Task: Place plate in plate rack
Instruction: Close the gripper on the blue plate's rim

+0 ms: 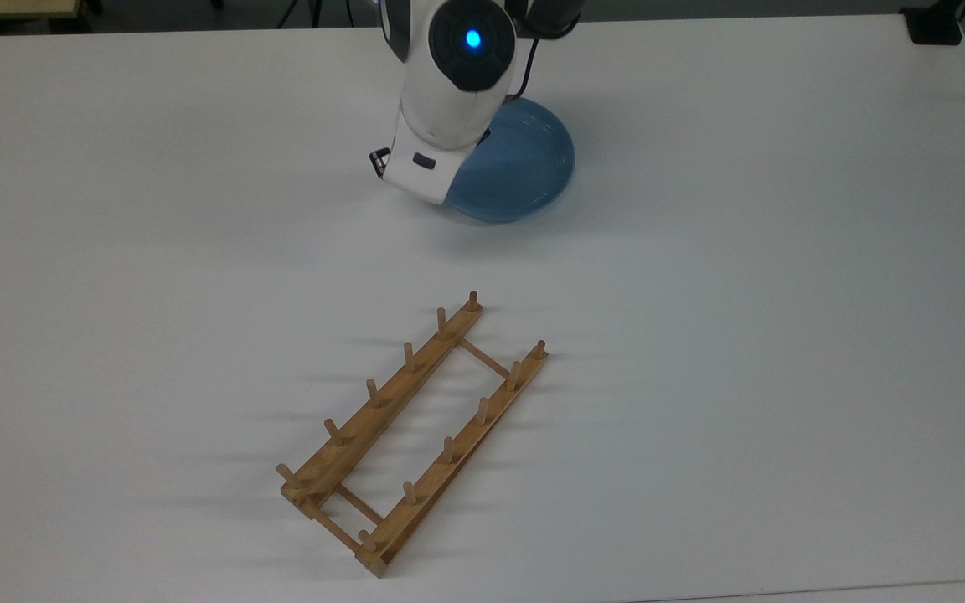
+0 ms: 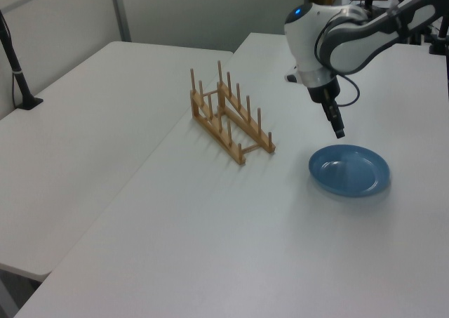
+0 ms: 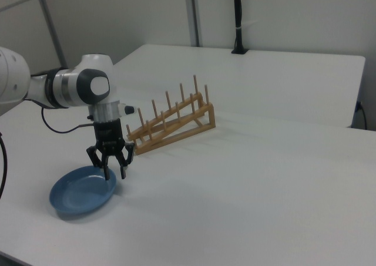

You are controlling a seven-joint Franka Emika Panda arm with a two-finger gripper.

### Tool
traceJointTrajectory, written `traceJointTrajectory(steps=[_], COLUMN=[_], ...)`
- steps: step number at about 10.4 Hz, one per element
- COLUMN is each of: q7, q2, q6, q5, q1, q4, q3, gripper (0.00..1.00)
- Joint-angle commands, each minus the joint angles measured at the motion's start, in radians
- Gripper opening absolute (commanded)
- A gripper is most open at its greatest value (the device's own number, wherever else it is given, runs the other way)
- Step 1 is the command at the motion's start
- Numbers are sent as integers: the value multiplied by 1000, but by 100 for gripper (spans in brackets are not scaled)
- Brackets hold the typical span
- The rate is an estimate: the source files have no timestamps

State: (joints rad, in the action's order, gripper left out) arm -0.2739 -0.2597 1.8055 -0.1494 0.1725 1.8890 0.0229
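The light-blue plate [image 1: 524, 167] lies flat on the white table, its left part in the top view covered by my arm. In the right view my gripper [image 3: 115, 172] points down, open, at the rim of the plate [image 3: 79, 194] nearest the rack. One finger hangs over the inside, the other outside, and nothing is held. In the left view the gripper [image 2: 339, 130] hangs just above the plate [image 2: 349, 170]. The wooden plate rack [image 1: 411, 431] with upright pegs stands apart from the plate, nearer the top view's bottom, and shows again as the rack [image 2: 228, 114] and the rack [image 3: 170, 125].
A second white table [image 2: 77, 142] adjoins this one, with a black post [image 2: 17, 65] clamped at its edge. A black mount [image 1: 935, 25] sits at the top view's upper right corner. My arm's white wrist [image 1: 449, 75] looms over the plate's side.
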Motion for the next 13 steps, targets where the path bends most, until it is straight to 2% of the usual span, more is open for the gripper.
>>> traceJointTrajectory(steps=[1,6,9,10,13], q7=[-5,1,1,1,4], q2=[-45,-69,-79,-76,-62], q6=[35,41,41,38,-36], q5=[-22,-22,-22,-22,-18], q1=[24,38,39,39,33], q4=[2,-1,-5,-10,-140], q3=[6,6,6,6,6], gripper=[49,9,0,0,0])
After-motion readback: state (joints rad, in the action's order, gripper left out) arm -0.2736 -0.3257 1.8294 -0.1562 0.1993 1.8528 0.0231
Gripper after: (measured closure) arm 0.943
